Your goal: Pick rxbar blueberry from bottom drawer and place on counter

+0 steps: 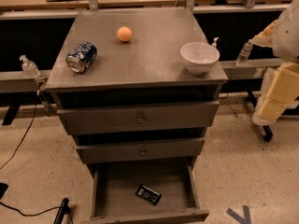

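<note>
At the picture's right edge sit the fingers, spread wide open, while the snack bar (pixel 148 194) lies flat in the open bottom drawer (pixel 117 181): light, slick-wrapped, I'd judge, best pinched across its narrow width.

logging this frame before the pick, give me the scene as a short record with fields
rxbar blueberry: lying flat in the bottom drawer, near its front
bottom drawer: pulled open, nothing else seen inside
counter: holds soda can on its side, orange, white bowl
gripper: at the picture's right edge, outside the drawer, apart from the bar
task state: bar not yet picked
</note>
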